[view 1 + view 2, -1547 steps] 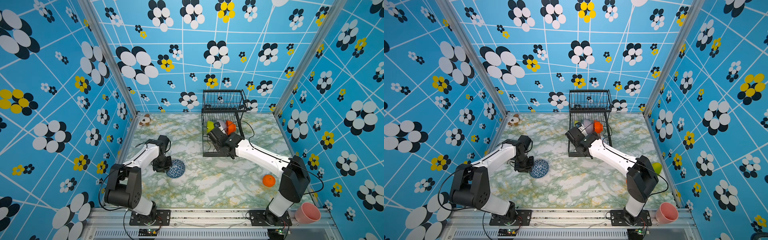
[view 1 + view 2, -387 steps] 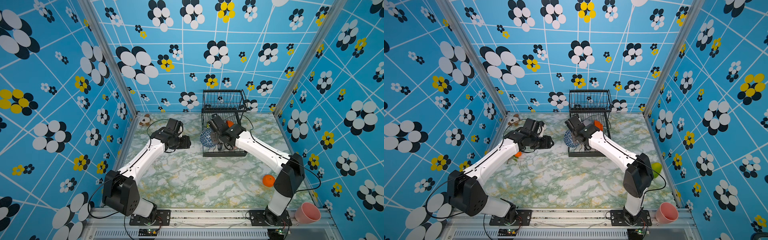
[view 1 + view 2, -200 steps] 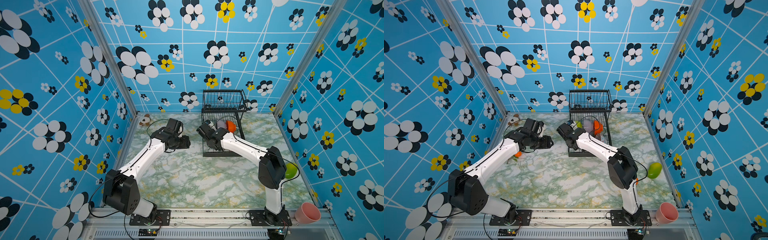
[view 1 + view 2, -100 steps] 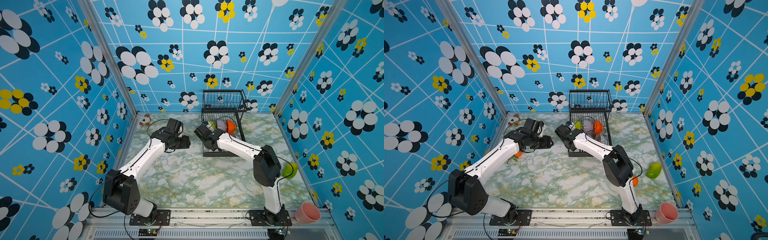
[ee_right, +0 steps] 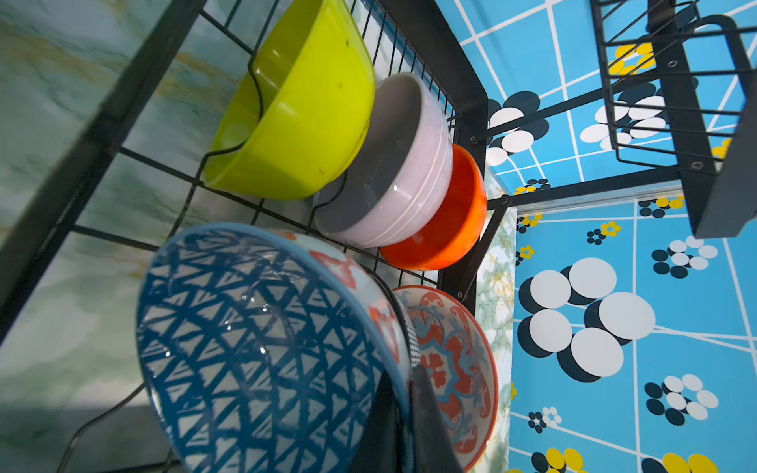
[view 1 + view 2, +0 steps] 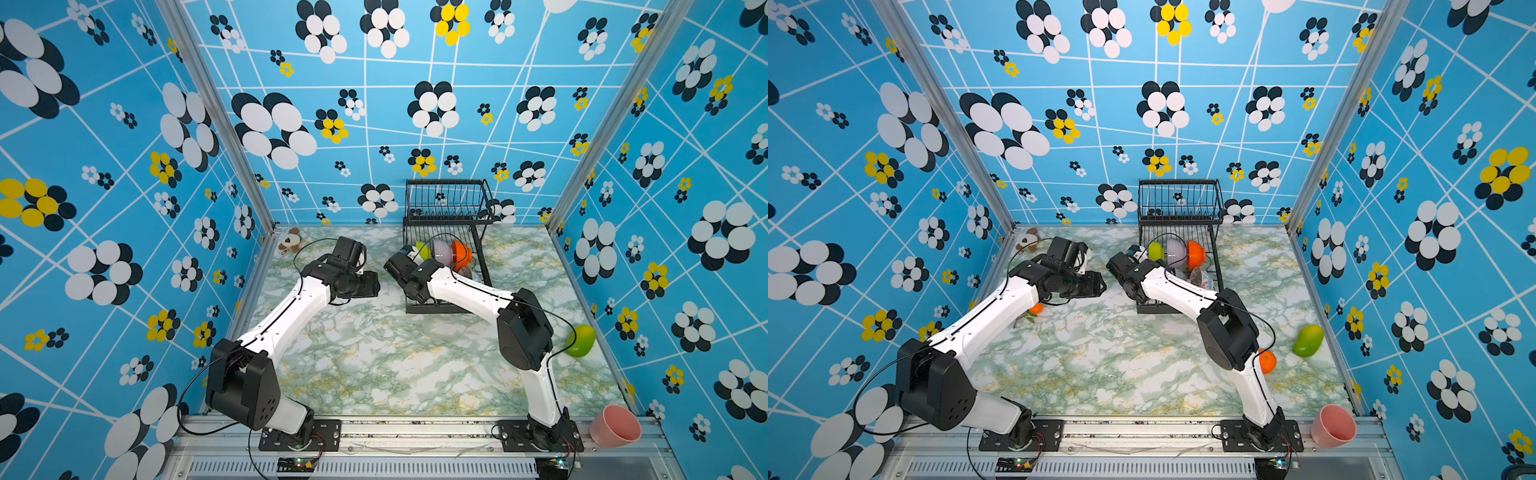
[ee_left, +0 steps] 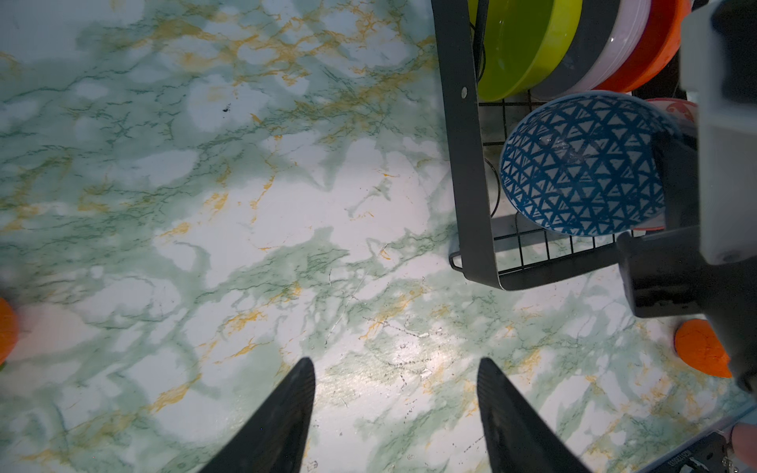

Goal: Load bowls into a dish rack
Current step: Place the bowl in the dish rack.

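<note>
The right claw (image 5: 403,393) is clamped on the rim of the blue geometric bowl (image 5: 262,340). It holds the bowl tilted inside the lower tray of the black dish rack (image 6: 1179,195), near the tray's front corner. The red-blue floral bowl (image 5: 450,360) leans to the right of it. The lime-green bowl (image 5: 303,106), lilac bowl (image 5: 413,164) and orange bowl (image 5: 454,217) stand on edge, packed in a row at the tray's back.

The left claw (image 7: 395,362) hangs open and empty over bare marble tabletop (image 6: 395,365), beside the rack's side bar. An orange fruit (image 6: 1266,361), a green fruit (image 6: 1307,340) and a pink cup (image 6: 1333,424) lie well apart from the rack, toward the front right.
</note>
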Motion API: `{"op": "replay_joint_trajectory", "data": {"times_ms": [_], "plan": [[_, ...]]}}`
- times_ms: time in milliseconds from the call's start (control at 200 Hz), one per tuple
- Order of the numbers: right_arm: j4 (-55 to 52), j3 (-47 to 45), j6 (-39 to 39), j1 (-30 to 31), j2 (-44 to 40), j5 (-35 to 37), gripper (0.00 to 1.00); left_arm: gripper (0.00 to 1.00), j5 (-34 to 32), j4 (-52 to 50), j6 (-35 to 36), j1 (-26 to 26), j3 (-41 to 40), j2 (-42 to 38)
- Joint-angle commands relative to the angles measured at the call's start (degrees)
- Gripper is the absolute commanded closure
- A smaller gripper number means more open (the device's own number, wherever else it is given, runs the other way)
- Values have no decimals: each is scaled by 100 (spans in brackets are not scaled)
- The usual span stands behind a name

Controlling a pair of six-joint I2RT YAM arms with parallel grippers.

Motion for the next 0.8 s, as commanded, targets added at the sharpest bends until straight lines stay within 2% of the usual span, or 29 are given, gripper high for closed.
{"op": "replay_joint_trajectory", "data": {"times_ms": [0,510,795], "plan": [[-100,225,-77,32,49,424,100,35,-106,-122,5,40,39,43],[-227,449,-360,87,526,945,100,36,-163,-122,-1,45,39,25],[-250,493,-384,113,634,1002,100,36,-262,-124,22,43,42,-19]]}}
